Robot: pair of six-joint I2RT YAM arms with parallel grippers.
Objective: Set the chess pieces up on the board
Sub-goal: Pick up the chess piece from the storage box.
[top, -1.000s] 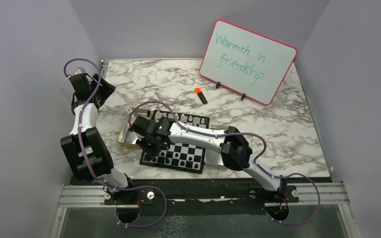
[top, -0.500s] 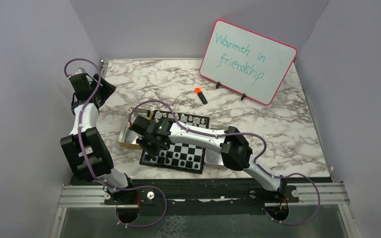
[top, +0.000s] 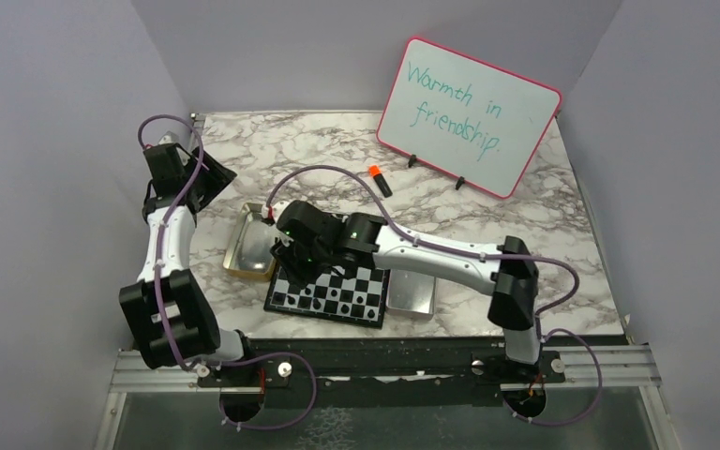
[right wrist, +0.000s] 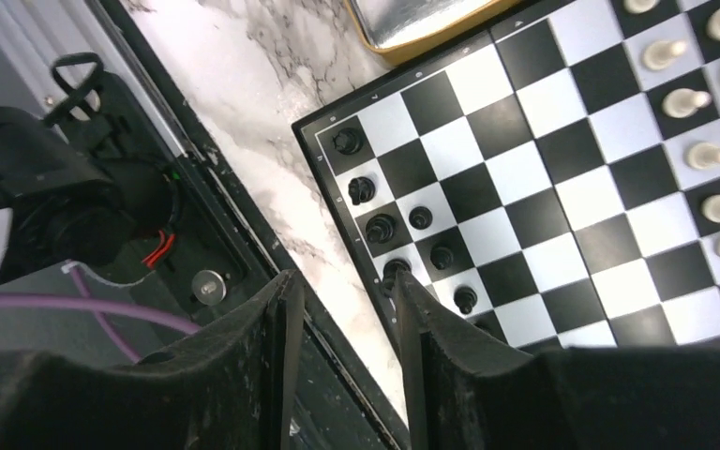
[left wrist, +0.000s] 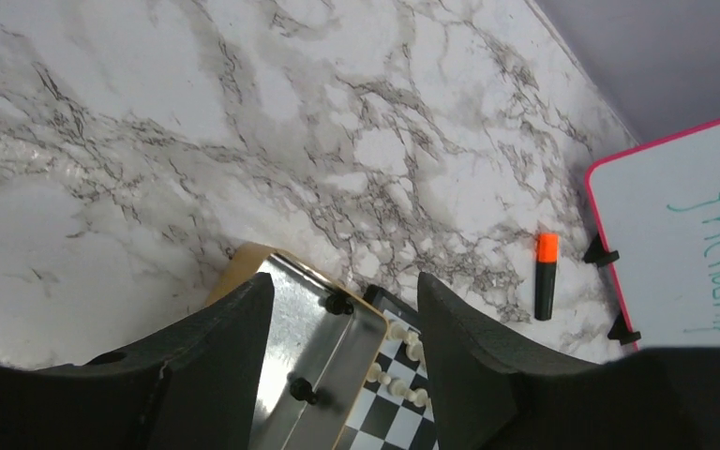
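Observation:
The board [top: 347,298] lies near the table's front. In the right wrist view, several black chess pieces [right wrist: 380,228] stand on its near-left squares and white chess pieces [right wrist: 708,153] line its far side. My right gripper [top: 295,270] hovers over the board's [right wrist: 525,187] near-left corner. It is open [right wrist: 342,291] with nothing between the fingers, and both fingers are well above the black pieces [right wrist: 396,270]. My left gripper [left wrist: 345,281] is open and empty, high above the table behind the gold tray [left wrist: 244,267], which holds two black pieces [left wrist: 337,303].
A silver metal tray [top: 412,298] sits at the board's right edge and the gold tray [top: 248,255] at its left. An orange-capped marker [top: 380,180] and a propped whiteboard [top: 469,112] stand behind. The table's front rail [right wrist: 150,216] runs close to the board.
My right gripper has opened and its arm has swung, the elbow going right. My left arm has shifted slightly right, toward the gold tray.

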